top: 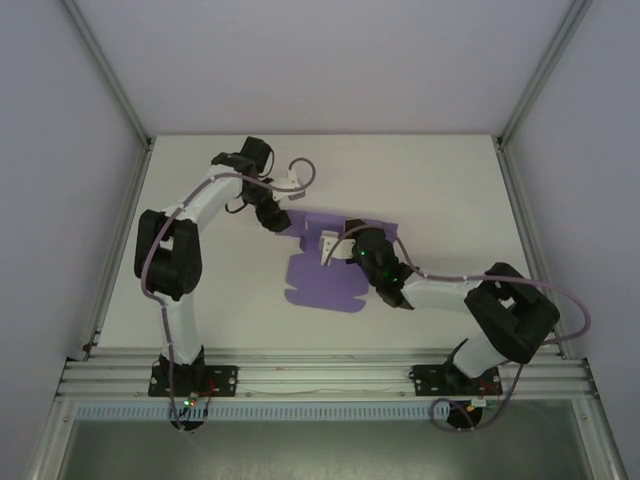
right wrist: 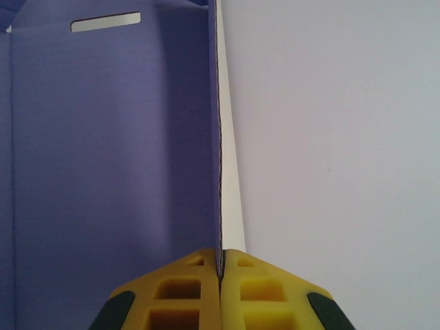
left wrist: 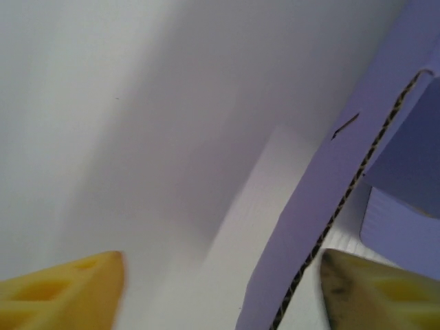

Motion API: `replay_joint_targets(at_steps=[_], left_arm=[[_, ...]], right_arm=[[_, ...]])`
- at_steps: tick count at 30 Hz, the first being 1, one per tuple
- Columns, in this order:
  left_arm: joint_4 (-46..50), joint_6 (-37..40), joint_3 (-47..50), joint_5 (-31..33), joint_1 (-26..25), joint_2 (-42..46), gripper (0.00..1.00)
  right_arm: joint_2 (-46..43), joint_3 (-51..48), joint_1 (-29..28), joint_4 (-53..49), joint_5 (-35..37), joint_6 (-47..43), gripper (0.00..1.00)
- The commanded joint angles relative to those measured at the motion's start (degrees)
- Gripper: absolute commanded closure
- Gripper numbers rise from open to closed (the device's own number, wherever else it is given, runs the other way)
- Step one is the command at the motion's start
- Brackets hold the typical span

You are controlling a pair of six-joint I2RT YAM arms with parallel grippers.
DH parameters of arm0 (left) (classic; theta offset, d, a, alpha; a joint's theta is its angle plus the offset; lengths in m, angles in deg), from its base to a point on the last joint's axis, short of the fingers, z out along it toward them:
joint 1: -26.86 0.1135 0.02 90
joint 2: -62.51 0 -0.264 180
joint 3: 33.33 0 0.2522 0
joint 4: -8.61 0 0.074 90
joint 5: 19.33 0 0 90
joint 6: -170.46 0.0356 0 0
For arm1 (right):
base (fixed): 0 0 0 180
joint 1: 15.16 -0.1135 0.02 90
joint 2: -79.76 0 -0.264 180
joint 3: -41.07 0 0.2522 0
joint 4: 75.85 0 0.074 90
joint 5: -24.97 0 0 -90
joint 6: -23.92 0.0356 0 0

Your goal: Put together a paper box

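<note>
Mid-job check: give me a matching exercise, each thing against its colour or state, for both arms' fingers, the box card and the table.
Things:
1. left arm's fingers
2. right arm's fingers
3. paper box
4. table

Colour or state:
A. white
B. shut on a thin card edge
C. purple
D. apart, a card edge between them

Pairs: 1-D, 2-B, 3-C, 4-A
</note>
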Motion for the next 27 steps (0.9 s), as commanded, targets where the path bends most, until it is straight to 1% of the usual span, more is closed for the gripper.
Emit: replay_joint_targets(at_steps=[1, 2, 3, 4, 7, 9, 11, 13, 16, 20, 24, 27], left_arm=[[3.7, 1.5, -1.6, 0.7, -0.3, 0.1, 0.74], [2.9, 0.1, -1.4, 1.2, -0.4, 0.5, 0.83], [1.8, -1.4, -0.9, 1.6, -0.6, 1.1, 0.96], [-0.6, -3.9, 0.1, 2.7, -0.9, 2.0, 1.0], [-7.3, -11.4, 4.2, 6.0, -3.0, 5.3, 1.0], [-10.2, -13.8, 7.3, 5.4, -5.2, 7.6, 1.0], [-14.0, -14.3, 11.2, 3.9, -7.9, 9.9, 1.0], [-17.5, -17.4, 14.0, 4.3, -9.8, 11.4, 1.0], [-20.8, -22.1, 16.5, 2.0, -10.9, 12.0, 1.0], [-25.9, -27.9, 20.3, 1.1, -11.7, 11.8, 1.0], [-31.6, -33.6, 24.5, 2.5, -11.8, 11.5, 1.0], [-34.6, -36.3, 27.1, 2.7, -11.8, 12.3, 1.0]], right_arm=[[0.2, 1.4, 0.2, -1.3, 2.1, 1.0, 1.0], [0.7, 1.8, 0.2, -1.2, 3.2, 1.1, 1.0], [1.4, 2.1, 0.2, -0.9, 4.4, 1.2, 1.0], [2.3, 2.4, 0.2, 0.1, 5.5, 1.3, 1.0], [4.9, 3.8, 0.2, 3.1, 8.7, 2.5, 1.0], [7.0, 5.0, 0.0, 4.5, 10.1, 3.8, 1.0], [9.2, 5.8, -0.5, 6.3, 11.2, 3.9, 1.0], [11.4, 6.6, -0.9, 8.2, 12.2, 3.9, 1.0], [13.8, 6.8, -1.4, 10.3, 12.7, 4.0, 1.0], [15.9, 6.1, -1.9, 12.2, 13.6, 4.9, 1.0], [17.5, 4.7, -2.0, 14.5, 14.8, 4.6, 1.0], [18.0, 3.5, -2.1, 16.0, 14.7, 4.2, 1.0]])
